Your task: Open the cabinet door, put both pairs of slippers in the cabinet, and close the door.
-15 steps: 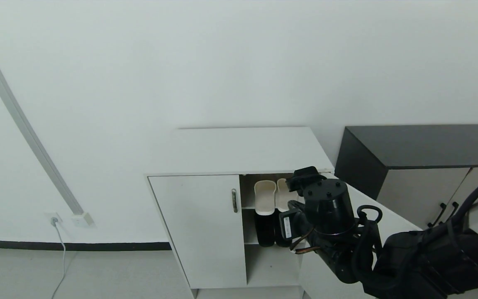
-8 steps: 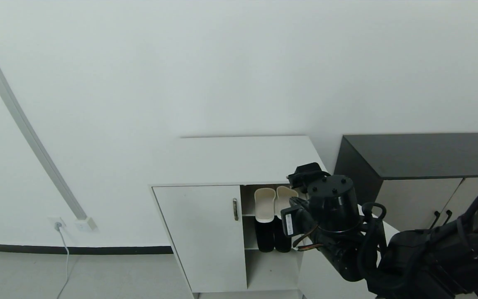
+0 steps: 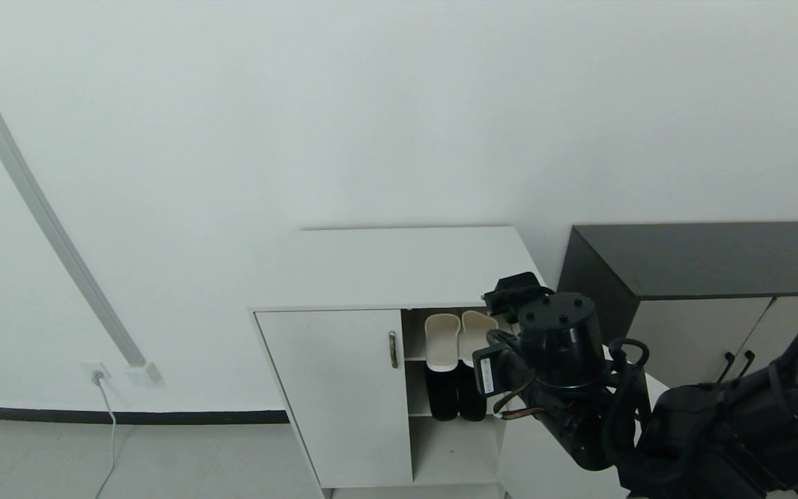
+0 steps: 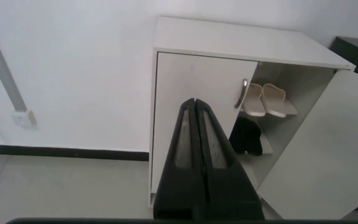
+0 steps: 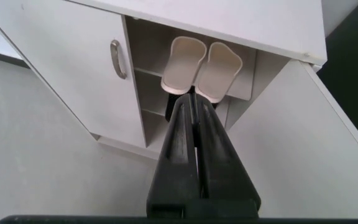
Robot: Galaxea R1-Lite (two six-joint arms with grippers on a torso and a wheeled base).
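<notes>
The white cabinet stands against the wall, its left door shut and its right door swung open. A cream pair of slippers lies on the upper shelf and a black pair on the shelf below. In the right wrist view my right gripper is shut and holds nothing; it hangs just in front of the cream slippers, beside the open door. My left gripper is shut and empty, farther back, facing the shut door. Both pairs show past it.
A dark-topped cabinet stands close to the right of the white one. At the far left, a wall socket with a cable and a grey conduit run along the wall. Bare floor lies before the shut door.
The head camera has shifted, so the cabinet sits lower in the picture. My right arm has edged a little away from the cream slippers, which show more fully.
</notes>
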